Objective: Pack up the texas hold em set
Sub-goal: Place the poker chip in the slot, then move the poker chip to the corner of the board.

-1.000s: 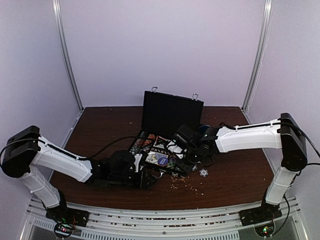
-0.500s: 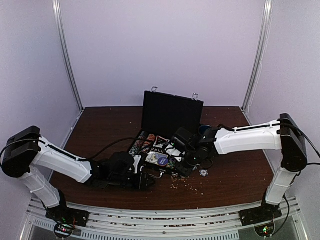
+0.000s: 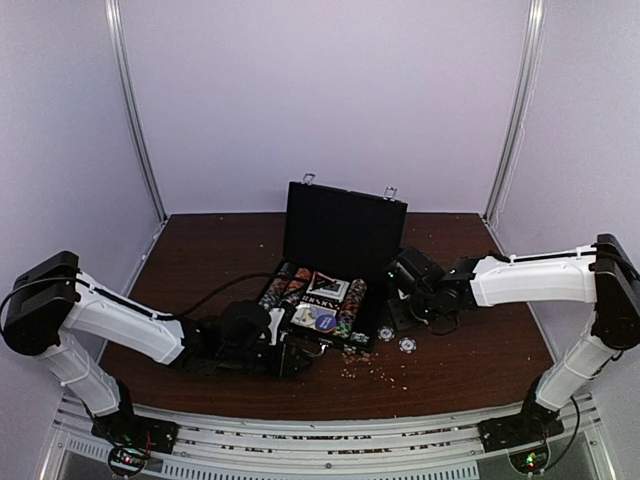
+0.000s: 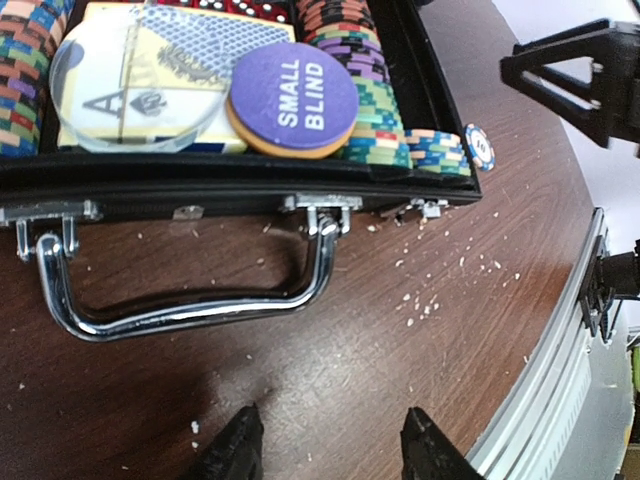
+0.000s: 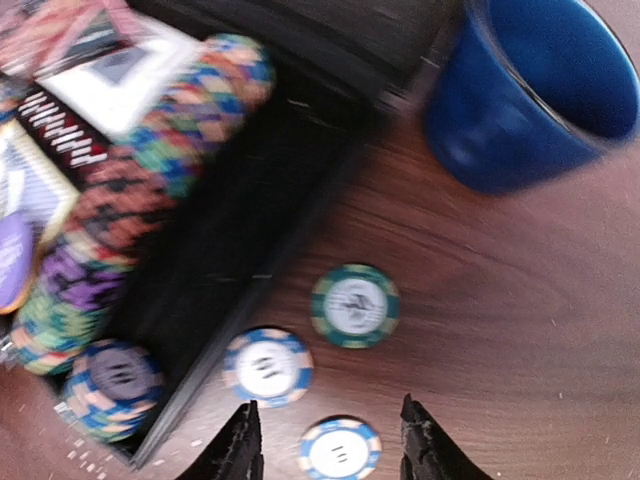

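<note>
From the overhead camera I see the briefcase [image 3: 318, 300] lying open in the middle of the bench [image 3: 200, 250], its lid [image 3: 345, 225] upright at the far side. The left pincer [image 3: 297, 361] sits low just in front of the briefcase's near edge. The right pincer [image 3: 393, 318] hangs just off its right side. Two loose chips [image 3: 406, 345] lie on the wood near the briefcase's right front corner. From up here I cannot tell how either pincer stands.

On the left wrist camera the left pincer [image 4: 330, 450] is spread, with only wood between its fingers. Pale crumbs [image 4: 425, 300] are scattered ahead of it. The silver handle [image 4: 180, 300] lies flat on the bench against the briefcase's front wall. Inside the briefcase I see a purple "SMALL BLIND" disc [image 4: 295, 100], a clear disc [image 4: 140, 90] over a card deck [image 4: 240, 28], a chip row [image 4: 350, 60] and red dice [image 4: 250, 8] at the far edge. One chip [image 4: 480, 148] lies flat on the bench just off the right front corner.

On the right wrist camera, which is blurred, the right pincer [image 5: 330, 450] is spread. A blue-rimmed chip [image 5: 340, 450] lies on the bench between its fingertips, touching neither. A white-and-blue chip [image 5: 268, 367] and a green chip [image 5: 355, 305] lie just right of the briefcase's side wall. Inside that wall a striped stack [image 5: 140, 190] lies on its side. The dark blue cup [image 5: 530, 90] stands off the briefcase's right rear corner.
</note>
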### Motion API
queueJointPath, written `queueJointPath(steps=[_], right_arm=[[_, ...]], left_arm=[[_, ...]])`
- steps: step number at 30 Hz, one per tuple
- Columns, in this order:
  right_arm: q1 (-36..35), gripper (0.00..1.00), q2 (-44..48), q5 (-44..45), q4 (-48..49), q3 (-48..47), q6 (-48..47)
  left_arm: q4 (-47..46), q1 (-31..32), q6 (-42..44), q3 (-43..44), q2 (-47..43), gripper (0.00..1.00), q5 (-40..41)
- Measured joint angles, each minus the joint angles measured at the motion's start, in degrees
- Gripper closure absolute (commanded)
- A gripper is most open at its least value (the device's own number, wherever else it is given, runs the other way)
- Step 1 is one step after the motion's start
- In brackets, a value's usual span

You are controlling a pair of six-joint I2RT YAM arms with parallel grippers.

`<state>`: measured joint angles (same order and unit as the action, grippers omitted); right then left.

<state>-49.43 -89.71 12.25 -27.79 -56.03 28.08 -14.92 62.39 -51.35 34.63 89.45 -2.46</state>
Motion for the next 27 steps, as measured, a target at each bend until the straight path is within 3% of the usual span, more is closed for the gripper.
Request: queueJointPath(steps=[17, 27], right_arm=[[2.3, 0.53, -8.1, -2.3, -0.3, 2.4, 11.3], [1.7, 0.63, -7.5, -3.7, 2.1, 3.9, 13.8]], left_arm=[[0.0, 0.0, 0.5, 2.5, 3.1, 0.46, -0.2], [0.0, 0.0, 0.5, 2.6, 3.9, 0.46, -0.4]])
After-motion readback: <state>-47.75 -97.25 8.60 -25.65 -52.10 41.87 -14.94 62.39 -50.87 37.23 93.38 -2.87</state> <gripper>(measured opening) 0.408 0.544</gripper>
